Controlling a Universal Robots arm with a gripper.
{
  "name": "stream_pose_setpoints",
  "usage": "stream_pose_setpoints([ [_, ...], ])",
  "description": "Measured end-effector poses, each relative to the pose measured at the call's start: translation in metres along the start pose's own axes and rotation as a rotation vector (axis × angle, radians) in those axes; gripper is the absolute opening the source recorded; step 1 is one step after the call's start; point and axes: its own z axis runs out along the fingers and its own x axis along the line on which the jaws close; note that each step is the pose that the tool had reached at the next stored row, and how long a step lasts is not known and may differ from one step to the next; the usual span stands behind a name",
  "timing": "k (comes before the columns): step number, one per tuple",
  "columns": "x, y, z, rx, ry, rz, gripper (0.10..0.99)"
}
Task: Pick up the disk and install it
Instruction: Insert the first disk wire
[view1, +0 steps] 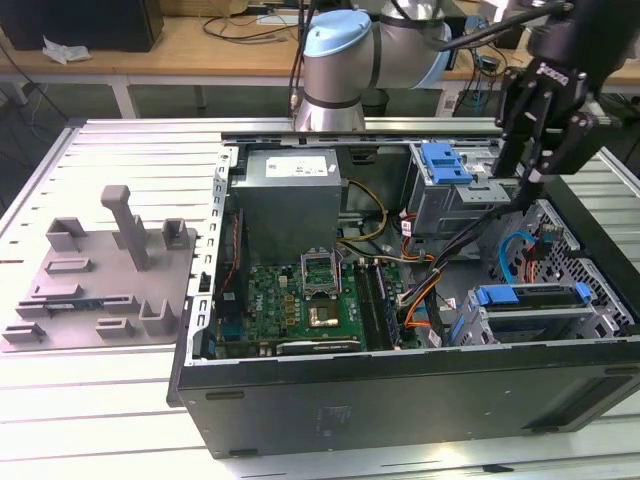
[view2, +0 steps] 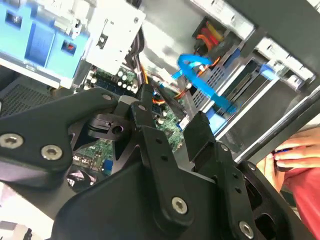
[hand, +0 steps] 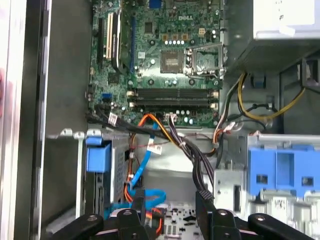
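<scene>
The disk (view1: 535, 298) lies flat in the lower drive bay at the exterior view's right end of the open computer case (view1: 400, 385). Blue carrier bracket pieces frame both of its ends. One blue bracket end (hand: 97, 157) appears in the first wrist view, and the bracket (view2: 216, 119) also appears in the second wrist view. My black gripper (view1: 522, 180) hangs above the case, over the gap between the disk's bay and the upper grey cage. In both wrist views the gripper (hand: 170, 200) (view2: 170, 112) is open with nothing between its fingers.
A blue latch tab (view1: 445, 160) tops the upper grey cage. The grey power-supply box (view1: 290, 190) and green motherboard (view1: 300, 300) lie toward the exterior view's left. Orange, black and blue cables (hand: 150, 165) cross under the gripper. A grey fixture (view1: 100, 270) sits outside. A person's hand (view2: 295, 155) is nearby.
</scene>
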Motion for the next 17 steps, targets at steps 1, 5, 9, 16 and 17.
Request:
stream_pose_setpoints([
  [1,0.0002,-0.0043,-0.0002,-0.004,0.0001,0.0,0.522],
  [5,0.0009,-0.0361,-0.0018,-0.035,0.0007,-0.004,0.522],
  [9,0.0019,-0.0442,-0.0021,-0.055,0.0025,-0.007,0.522],
  [16,0.0047,-0.07,-0.0029,-0.077,0.0134,-0.008,0.522],
  [17,0.0046,-0.072,-0.0029,-0.079,0.0206,-0.005,0.522],
])
